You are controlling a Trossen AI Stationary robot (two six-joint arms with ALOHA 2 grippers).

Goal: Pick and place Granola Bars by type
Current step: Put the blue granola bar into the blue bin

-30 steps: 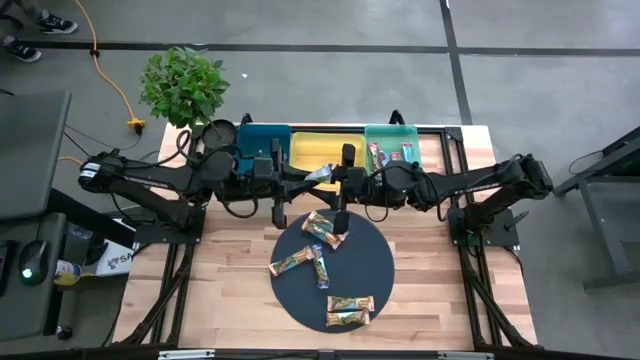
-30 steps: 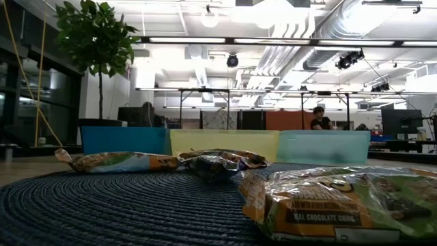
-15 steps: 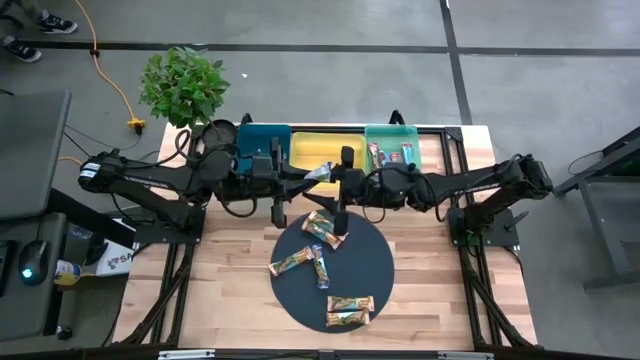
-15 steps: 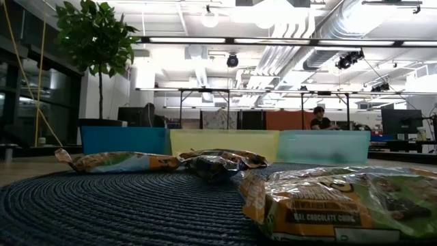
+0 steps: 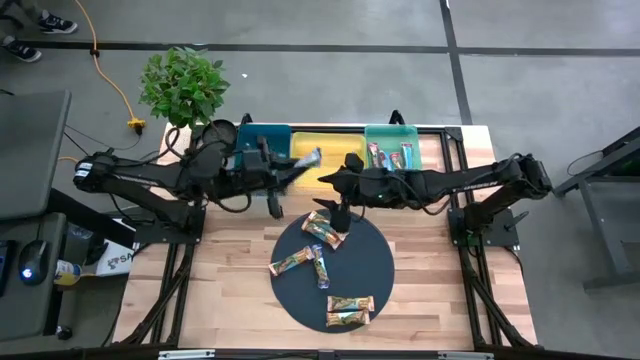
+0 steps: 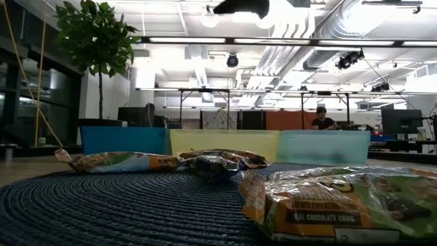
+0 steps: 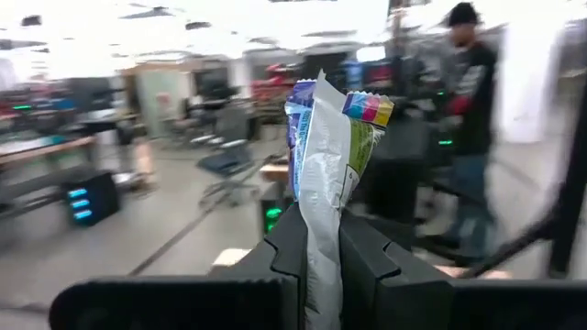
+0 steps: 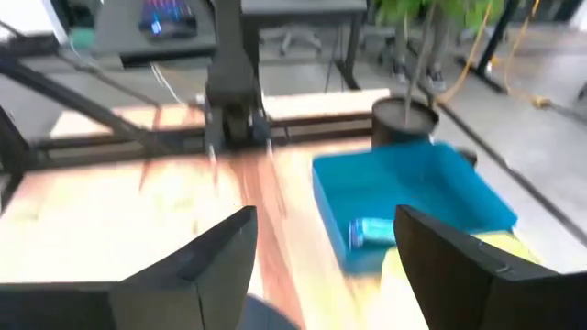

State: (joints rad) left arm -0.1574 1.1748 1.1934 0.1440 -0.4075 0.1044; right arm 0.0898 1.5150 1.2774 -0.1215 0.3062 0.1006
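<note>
left claw (image 7: pixel 319 246) pinching blue-white granola bar (image 7: pixel 323 147) upright between its fingers, right claw (image 8: pixel 326 243) spread, holding nothing

Grey concrete floor (image 5: pixel 300 25), potted plant (image 5: pixel 183 85), bright ceiling lights (image 6: pixel 225 39), distant desks (image 6: pixel 198 109).

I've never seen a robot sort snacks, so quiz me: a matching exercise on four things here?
Things:
1 left tool
2 right tool
3 green bin
4 dark round mat

States:
A open, empty
B loose bars lying on it
C shut on a blue-white bar
D red bars inside

Pairs: 1-C, 2-A, 3-D, 4-B
</note>
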